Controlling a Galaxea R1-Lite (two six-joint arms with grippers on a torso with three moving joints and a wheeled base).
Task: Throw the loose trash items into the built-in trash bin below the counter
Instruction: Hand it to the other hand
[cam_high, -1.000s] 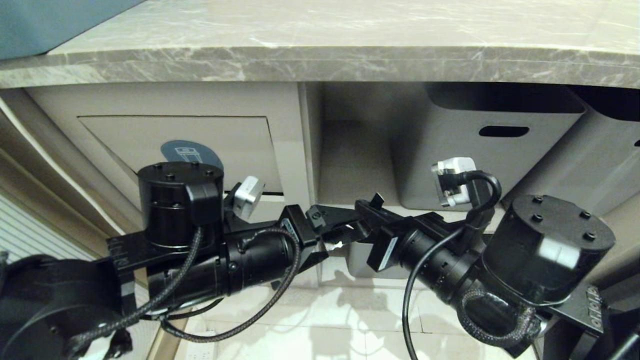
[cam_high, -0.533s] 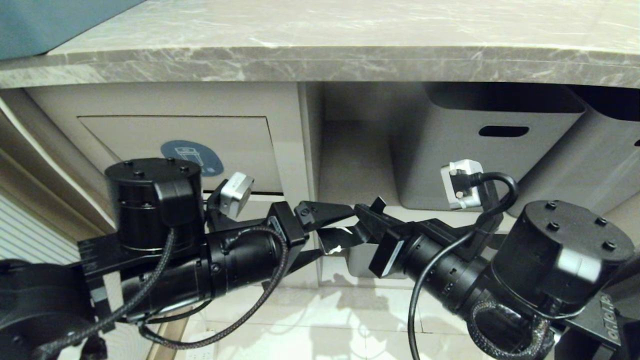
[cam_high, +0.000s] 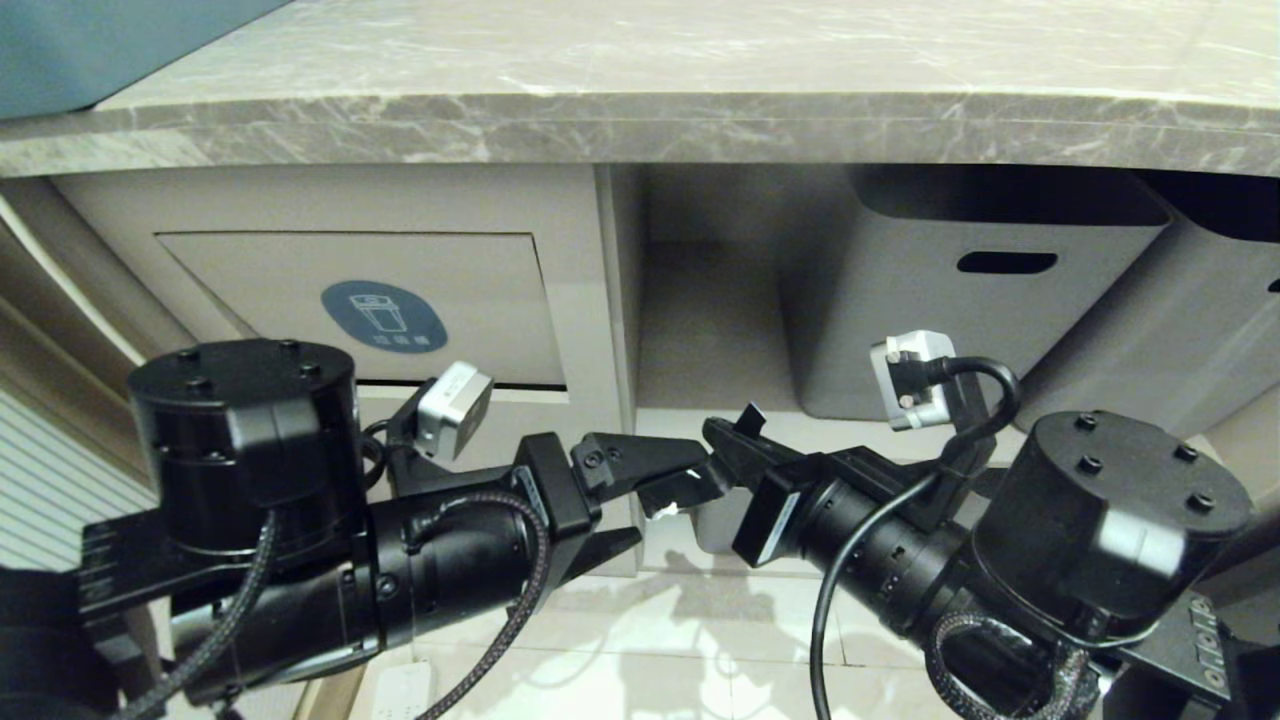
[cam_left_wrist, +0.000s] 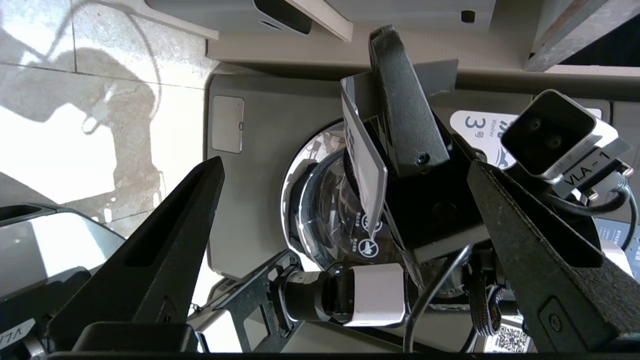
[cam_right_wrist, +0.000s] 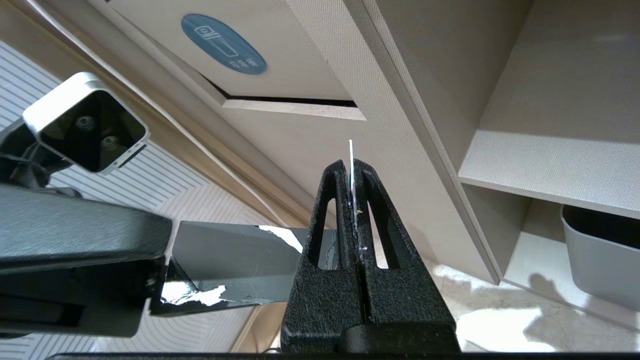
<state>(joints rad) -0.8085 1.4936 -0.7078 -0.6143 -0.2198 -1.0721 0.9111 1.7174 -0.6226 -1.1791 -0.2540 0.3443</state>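
Both arms are low in front of the cabinet, under the bench (cam_high: 640, 110), tips nearly meeting in the middle.

Right claw (cam_right_wrist: 352, 175) is pressed together w/ a thin scrap (cam_right_wrist: 235, 265) pinched btwn the fingers. It's dark and shiny w/ a torn white edge, and a sliver pokes out past the tips. From the right wrist cam the scrap runs sideways off the claw toward the left arm. In the head view it's the dark bit w/ a white fleck (cam_high: 672, 495) right at the tips of the right claw (cam_high: 722, 440).

Left claw (cam_high: 640, 500) is spread wide, holding nothing. One finger sits above the scrap, the other below, so the scrap end is inside the gap but idk if it's touching. Left wrist cam looks btwn the open fingers (cam_left_wrist: 165, 250) straight at the right claw (cam_left_wrist: 395, 65) and the flat scrap (cam_left_wrist: 362, 165) edge-on.

Bin flap (cam_high: 400, 300) w/ the round blue sticker (cam_high: 384, 316) is up and to the left of both claws, just above the left wrist. There's a dark slit along its bottom edge, not pushed in. Grey tubs (cam_high: 960, 300) sit on the shelf up and right of the right claw. Pale tile floor (cam_high: 640, 650) below.
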